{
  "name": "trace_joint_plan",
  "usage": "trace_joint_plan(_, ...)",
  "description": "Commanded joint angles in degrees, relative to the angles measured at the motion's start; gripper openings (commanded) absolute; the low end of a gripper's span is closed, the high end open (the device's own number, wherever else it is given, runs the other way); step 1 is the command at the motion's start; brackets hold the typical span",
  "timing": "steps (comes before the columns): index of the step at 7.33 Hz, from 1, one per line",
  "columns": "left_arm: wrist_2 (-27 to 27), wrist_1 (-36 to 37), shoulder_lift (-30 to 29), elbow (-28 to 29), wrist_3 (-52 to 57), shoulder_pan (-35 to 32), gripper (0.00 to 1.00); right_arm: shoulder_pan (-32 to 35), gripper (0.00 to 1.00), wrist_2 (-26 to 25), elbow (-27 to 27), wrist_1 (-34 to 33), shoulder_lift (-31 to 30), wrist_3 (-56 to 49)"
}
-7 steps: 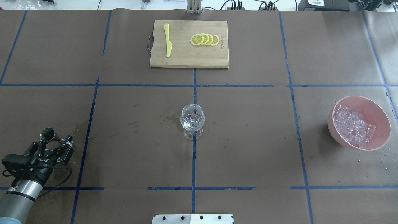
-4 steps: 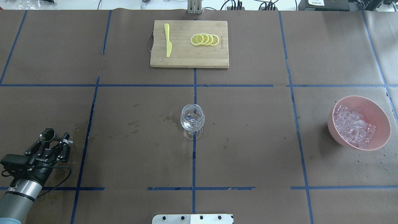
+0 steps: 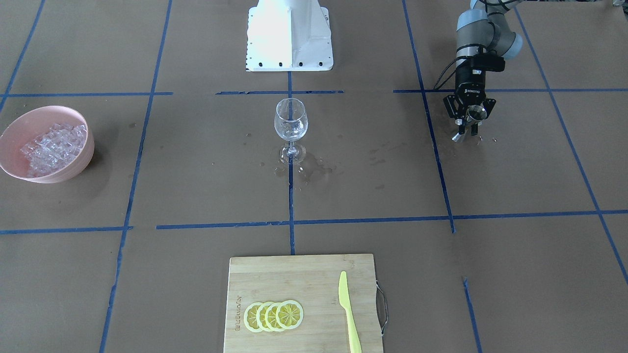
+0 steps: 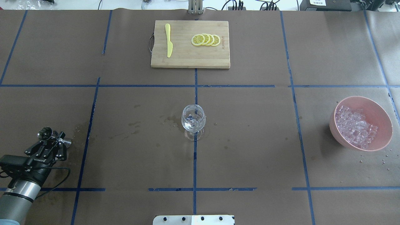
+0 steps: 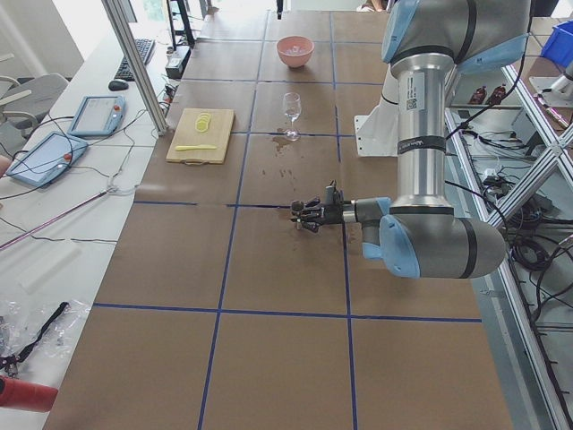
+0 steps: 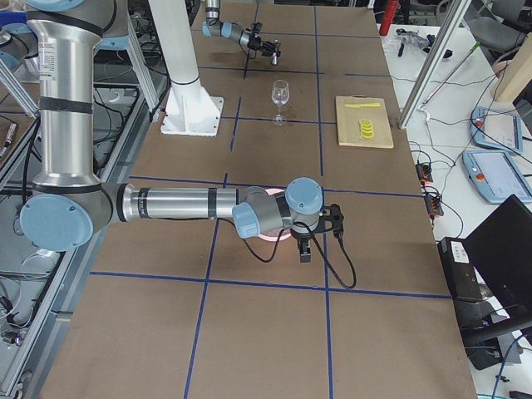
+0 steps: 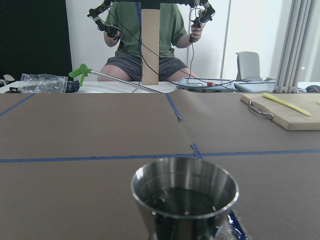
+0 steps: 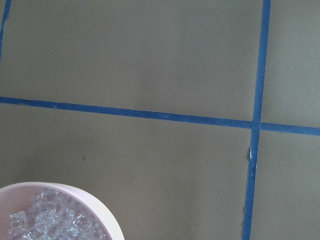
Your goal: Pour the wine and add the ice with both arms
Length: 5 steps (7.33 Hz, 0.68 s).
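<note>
Polished metal jigger (image 7: 185, 197), clear glass goblet (image 4: 193, 120), glassy ice (image 4: 354, 126), matt wooden board (image 4: 187, 59)

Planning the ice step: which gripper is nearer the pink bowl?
Right. The right gripper hangs right by the pink bowl; the left gripper, closed on the jigger, is far across the table.

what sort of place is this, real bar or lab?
Looks like a robotics lab: table papered and marked with a blue tape grid, teach pendants beside it, a seated person holding controllers.
</note>
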Motion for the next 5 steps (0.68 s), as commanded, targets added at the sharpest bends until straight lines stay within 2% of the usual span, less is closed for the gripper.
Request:
trace_joint_plan(1, 0.00, -0.71, 0.09, -1.62, 1.24, -0.08, 0.00, 0.00, 1.00, 0.00, 0.10, 0.00, 0.00, 0.00)
trace_joint_plan(3, -1.05, -8.14, -0.26, -4.43, 7.18, 0.00, 0.00, 0.00, 1.00, 0.00, 0.19, 0.00, 0.18, 0.00)
trace_joint_plan(5, -1.76, -9.32, -1.92, -8.65, 17.47, 0.09, 0.00, 0.00, 1.00, 0.00, 0.19, 0.00, 0.71, 0.00)
